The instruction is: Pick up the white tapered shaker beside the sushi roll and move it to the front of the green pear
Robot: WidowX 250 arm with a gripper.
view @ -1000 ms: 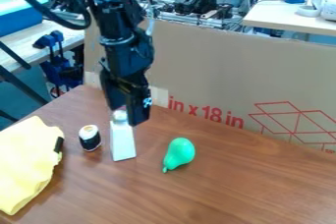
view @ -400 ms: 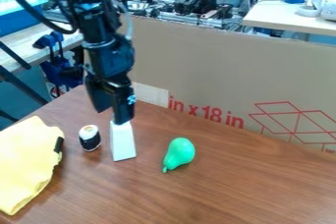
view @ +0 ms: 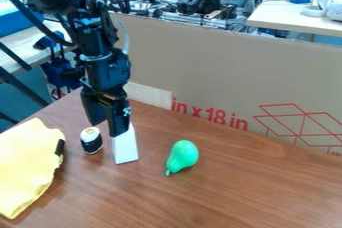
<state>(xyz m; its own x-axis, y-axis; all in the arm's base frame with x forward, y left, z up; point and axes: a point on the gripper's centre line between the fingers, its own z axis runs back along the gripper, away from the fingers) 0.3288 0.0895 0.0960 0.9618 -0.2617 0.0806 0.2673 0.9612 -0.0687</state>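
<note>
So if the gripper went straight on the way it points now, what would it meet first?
Probably the white block, which the gripper partly overlaps in this view; depth is unclear, so it might instead meet the table just beside it.

I'm seeing a brown wood-grain table (view: 254,192). Yellow cloth (view: 27,164) is lying rumpled along the left edge of my view, black tab (view: 60,147) showing on its right side. Black-and-white roll (view: 91,142) is standing just right of it, not touching. White block (view: 125,148) is sitting beside the roll. Green pear (view: 183,156) is lying farther right, narrow end pointing toward my camera.
</note>
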